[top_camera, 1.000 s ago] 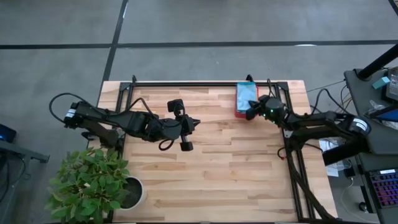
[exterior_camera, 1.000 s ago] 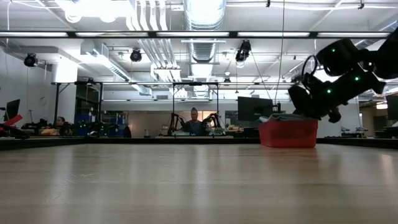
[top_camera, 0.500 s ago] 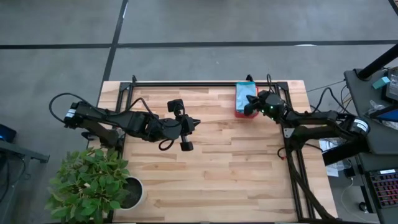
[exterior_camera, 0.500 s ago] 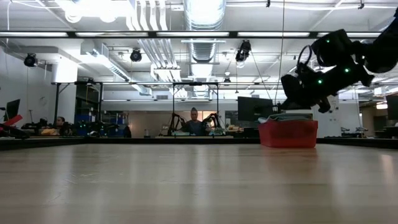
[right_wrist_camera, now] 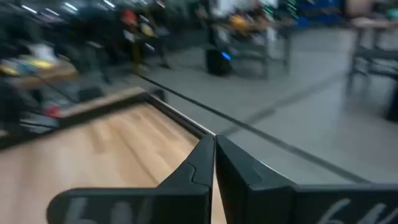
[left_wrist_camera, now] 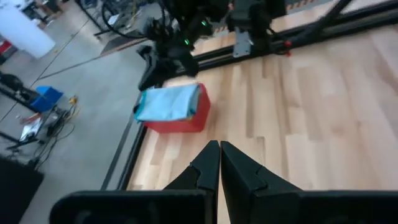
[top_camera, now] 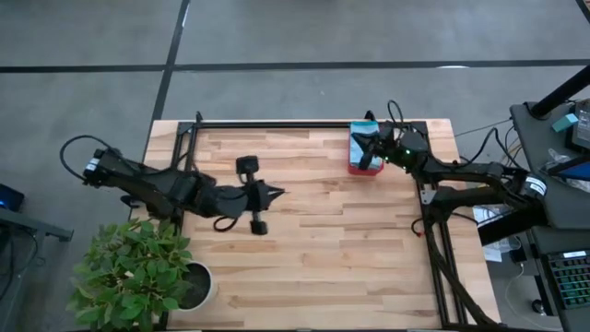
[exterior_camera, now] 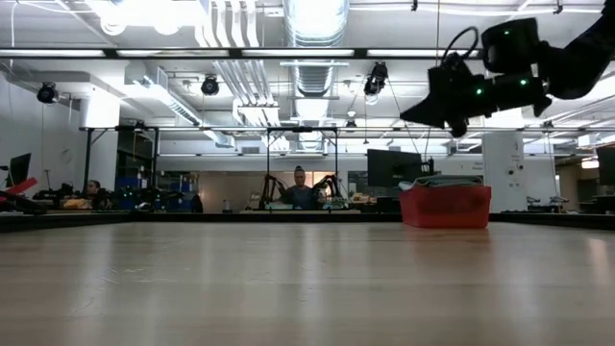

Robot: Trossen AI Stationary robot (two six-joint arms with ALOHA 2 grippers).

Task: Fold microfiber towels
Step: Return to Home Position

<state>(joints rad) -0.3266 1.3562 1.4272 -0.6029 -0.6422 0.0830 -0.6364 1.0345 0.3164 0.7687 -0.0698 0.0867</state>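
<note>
A red tray (top_camera: 354, 168) stands at the table's far right. In it lies a folded light blue towel (left_wrist_camera: 168, 104); in the low view the cloth stack (exterior_camera: 437, 180) shows just above the tray's rim. My right gripper (exterior_camera: 405, 116) hovers shut above the tray, pointing level toward the table's left, and touches nothing. It shows over the towel from above as my right gripper (top_camera: 361, 148). My left gripper (top_camera: 279, 193) is shut and empty above the table's middle left, pointing toward the tray, with its fingertips (left_wrist_camera: 214, 149) together.
A black frame rail (top_camera: 277, 124) runs along the far edge, and another rail (top_camera: 433, 249) runs down the right side. A potted plant (top_camera: 138, 272) stands at the near left corner. Bare wood (top_camera: 341, 249) spreads across the middle and near side.
My right gripper has risen from just over the towel in the tray to well above it, drifted toward the far edge and tipped up to level. My left arm has drawn back toward the table's left and near side. Both stayed shut.
</note>
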